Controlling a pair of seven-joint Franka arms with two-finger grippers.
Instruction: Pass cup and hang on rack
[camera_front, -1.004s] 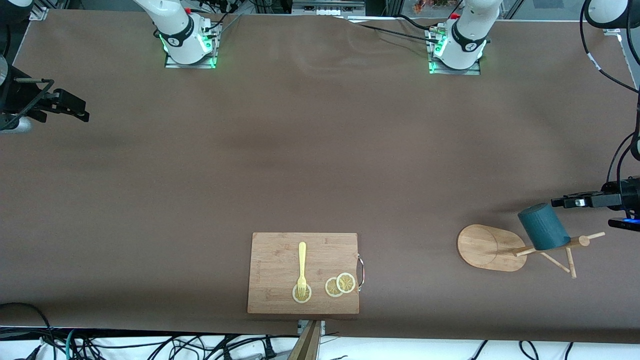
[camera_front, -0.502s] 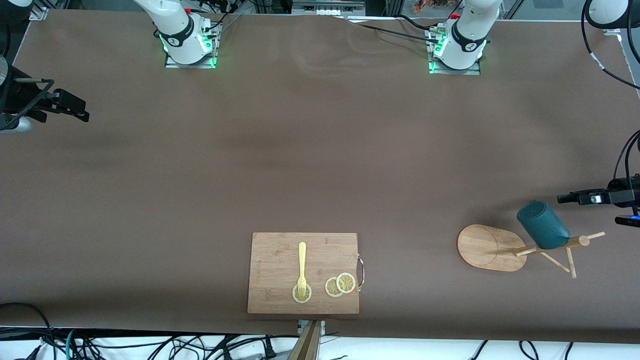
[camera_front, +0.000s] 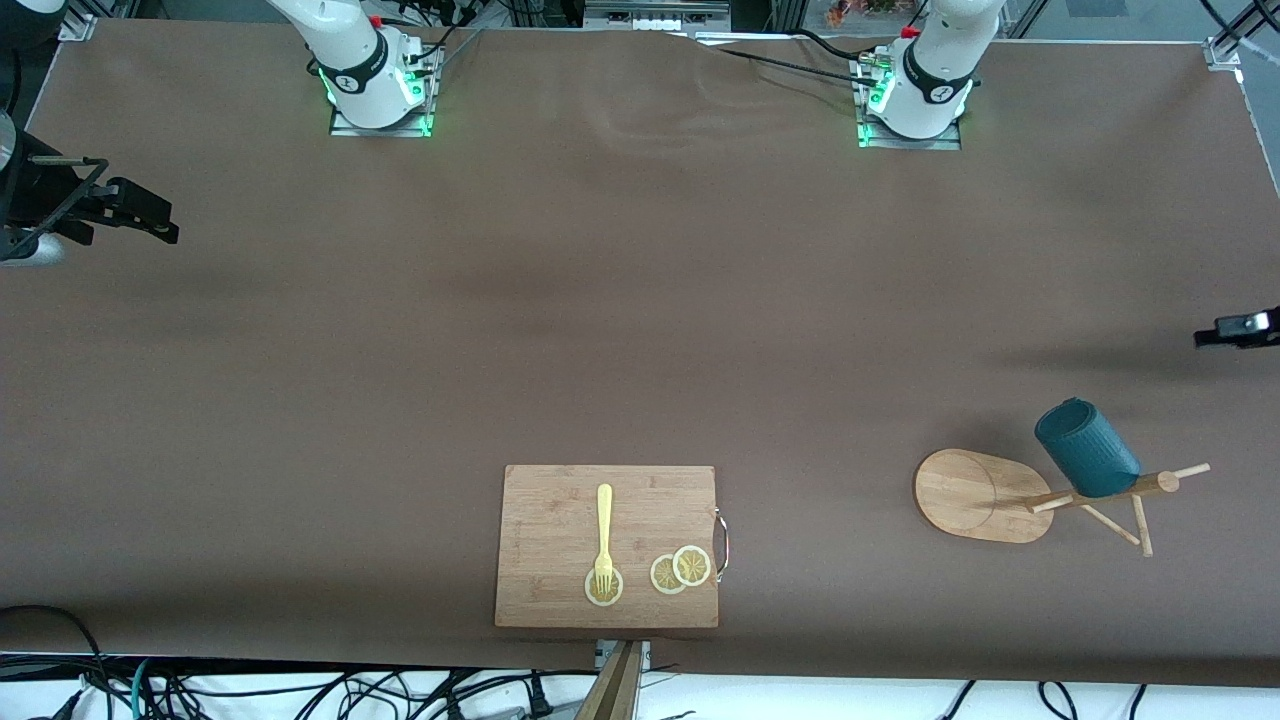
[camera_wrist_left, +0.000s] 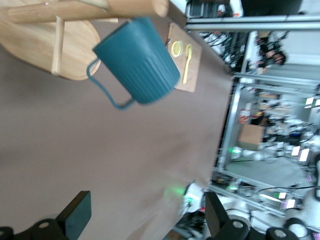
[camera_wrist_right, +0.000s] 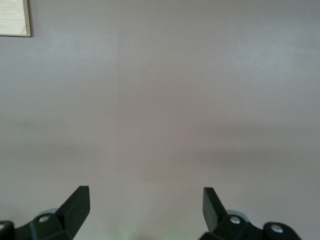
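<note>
Left claw (camera_front: 1235, 330) had pulled away from the cup (camera_front: 1086, 449) over the last second and now stood well apart from it at the left arm's end of the table (camera_front: 640, 330), its fingers (camera_wrist_left: 77, 214) spread wide and empty. The cup hung alone on a peg of the rack (camera_front: 1040, 495), so the hanging looked finished. Right claw (camera_wrist_right: 145, 210) waited open over bare table. No brand or writing could be read.

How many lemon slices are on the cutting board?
3: one lemon slice lies under the fork's tines; two overlapping slices sit beside it, toward the cutting board's metal handle. None seem hidden.
</note>
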